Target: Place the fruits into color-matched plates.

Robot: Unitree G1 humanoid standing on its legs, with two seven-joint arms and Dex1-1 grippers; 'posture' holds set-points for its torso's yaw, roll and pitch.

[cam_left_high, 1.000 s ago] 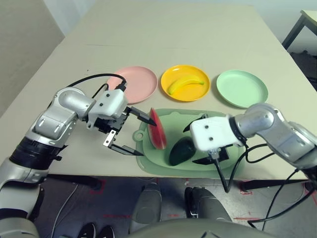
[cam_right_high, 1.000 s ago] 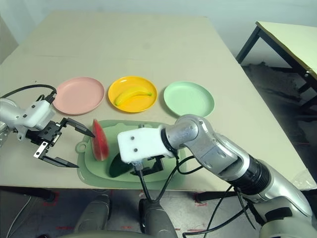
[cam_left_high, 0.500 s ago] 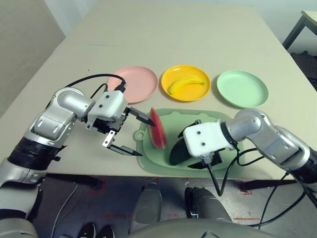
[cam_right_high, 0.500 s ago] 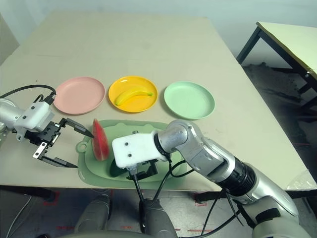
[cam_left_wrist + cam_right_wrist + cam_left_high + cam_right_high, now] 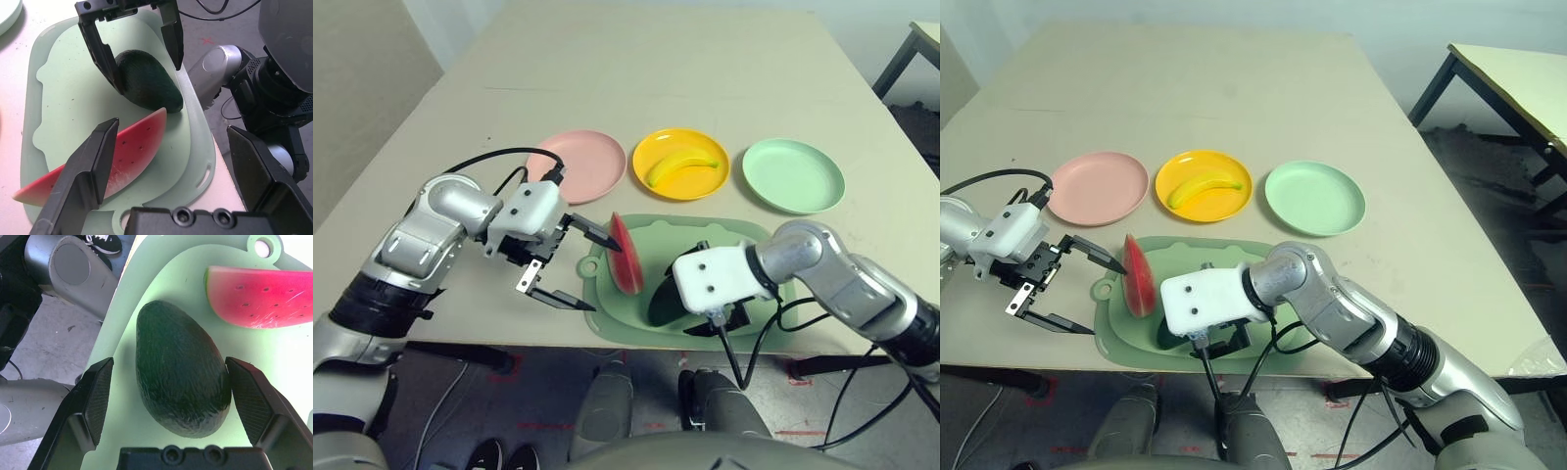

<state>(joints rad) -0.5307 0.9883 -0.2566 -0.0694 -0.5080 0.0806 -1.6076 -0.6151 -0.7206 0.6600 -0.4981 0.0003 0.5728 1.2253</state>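
The right claw [image 5: 168, 396] stands wide open astride the avocado [image 5: 181, 387], one finger on each side of its long axis, not yet touching. This dark green, finely pebbled fruit lies on the near part of the pale green mat [image 5: 705, 235]. The left claw [image 5: 570, 264], also open, waits left of the watermelon wedge [image 5: 626, 255].

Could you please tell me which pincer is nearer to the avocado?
Right. The right pincer is open astride the avocado, one finger on either side. The left pincer hovers open left of the watermelon wedge, at the mat's handle end.
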